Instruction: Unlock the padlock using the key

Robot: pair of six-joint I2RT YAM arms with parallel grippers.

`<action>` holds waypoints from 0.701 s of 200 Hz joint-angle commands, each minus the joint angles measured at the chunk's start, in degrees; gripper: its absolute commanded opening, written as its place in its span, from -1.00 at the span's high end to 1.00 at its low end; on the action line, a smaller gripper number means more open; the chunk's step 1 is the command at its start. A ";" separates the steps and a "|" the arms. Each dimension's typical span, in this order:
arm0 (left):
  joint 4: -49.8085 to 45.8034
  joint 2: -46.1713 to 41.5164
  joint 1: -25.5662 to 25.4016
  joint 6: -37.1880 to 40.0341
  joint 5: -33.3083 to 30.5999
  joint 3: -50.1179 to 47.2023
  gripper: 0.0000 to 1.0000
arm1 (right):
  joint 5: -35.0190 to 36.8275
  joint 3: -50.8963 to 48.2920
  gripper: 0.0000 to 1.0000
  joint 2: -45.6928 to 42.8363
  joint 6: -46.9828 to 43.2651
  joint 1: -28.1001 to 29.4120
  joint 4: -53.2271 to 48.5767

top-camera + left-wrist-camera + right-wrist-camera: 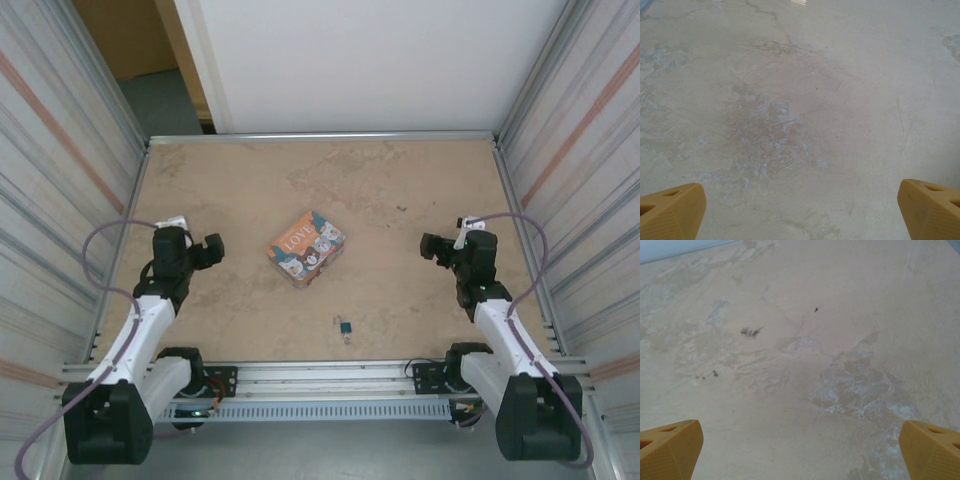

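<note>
One padlock [344,327] and one box [307,247] are counted on the one surface [400,190]. Two end effectors are seen, the left end effector [214,248] and the right end effector [428,246], each with two fingers [670,212].

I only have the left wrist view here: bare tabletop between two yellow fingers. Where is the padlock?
Observer: From above, the padlock lies near the table's front edge, about centred.
Operator: Anything else on the table?
Observer: A cat-print box sits mid-table, farther back than the padlock and apart from it.
Operator: Is the right gripper holding anything?
Observer: No, the right gripper is open over bare table, fingers empty.
</note>
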 commanded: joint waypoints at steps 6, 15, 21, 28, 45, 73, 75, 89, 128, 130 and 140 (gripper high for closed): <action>7.35 1.77 0.40 4.24 -1.37 -0.96 -0.97 | 2.12 -2.87 -0.98 4.73 -2.07 -0.41 13.75; 9.56 2.53 0.42 5.03 -1.43 -1.47 -0.97 | 1.78 -3.42 -0.98 6.92 -2.66 -0.38 16.50; 11.26 3.08 0.40 5.50 -1.59 -2.06 -0.97 | 1.42 -3.65 -0.98 8.17 -3.03 -0.41 18.07; 12.72 3.72 0.40 5.88 -2.04 -2.54 -0.97 | 1.10 -3.85 -0.98 9.56 -3.18 -0.36 19.89; 15.65 5.18 0.40 6.28 -2.79 -3.72 -0.97 | -0.19 -4.47 -0.98 12.31 -3.53 -0.41 24.60; 19.81 6.80 0.40 7.25 -1.01 -5.33 -0.97 | -2.54 -4.92 -0.98 15.61 -4.59 -0.41 30.58; 19.98 6.88 0.40 7.29 -0.94 -5.40 -0.97 | -2.51 -4.97 -0.98 15.85 -4.65 -0.41 31.04; 22.43 7.70 0.40 7.80 -0.85 -6.13 -0.97 | -2.31 -5.26 -0.98 17.29 -5.02 -0.41 34.03; 30.80 10.45 0.40 9.78 1.07 -8.49 -0.97 | -2.35 -5.46 -0.98 20.27 -8.12 -0.53 39.25; 31.16 10.60 0.46 9.88 1.12 -8.57 -0.97 | -2.42 -5.55 -0.98 20.51 -8.28 -0.57 39.69; 32.71 11.28 0.45 10.30 1.40 -8.95 -0.97 | -2.72 -5.77 -0.98 21.45 -8.33 -0.96 41.27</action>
